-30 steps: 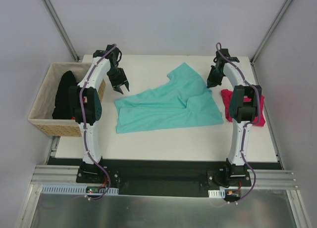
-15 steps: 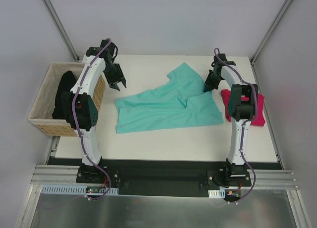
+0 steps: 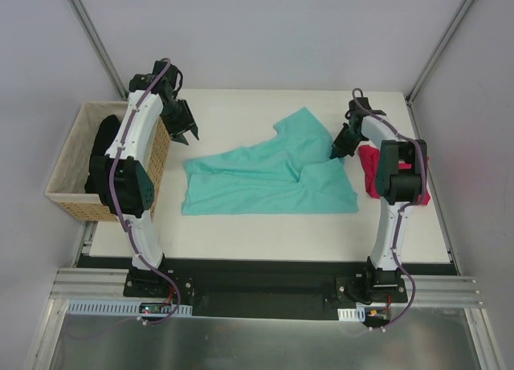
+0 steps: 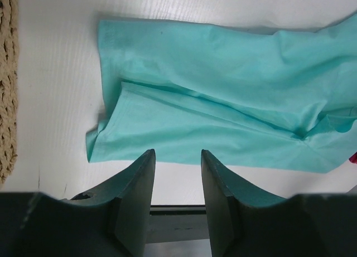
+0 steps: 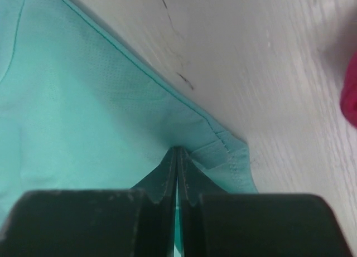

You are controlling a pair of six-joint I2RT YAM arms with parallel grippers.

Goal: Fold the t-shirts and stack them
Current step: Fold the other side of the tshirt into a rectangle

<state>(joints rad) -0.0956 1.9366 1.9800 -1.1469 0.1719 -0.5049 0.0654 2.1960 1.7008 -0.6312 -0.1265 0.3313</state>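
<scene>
A teal t-shirt [image 3: 269,173] lies rumpled and partly spread across the middle of the table; it also shows in the left wrist view [image 4: 223,106] and the right wrist view [image 5: 89,101]. A folded red t-shirt [image 3: 371,165] lies at the right, partly behind the right arm. My right gripper [image 3: 336,154] is shut on the teal shirt's right edge, with a sliver of cloth pinched between its fingers [image 5: 177,156]. My left gripper [image 3: 186,135] is open and empty, held above the table to the left of the shirt, beside the basket.
A wicker basket [image 3: 64,195] with dark clothes [image 3: 103,149] in it stands off the table's left edge. The red cloth shows at the right rim of the right wrist view [image 5: 350,95]. Bare white table [image 3: 273,225] lies in front of the shirt.
My right gripper has come down and shut on the teal shirt's right edge, and the shirt has shifted slightly. My left gripper has drawn back and left toward the basket.
</scene>
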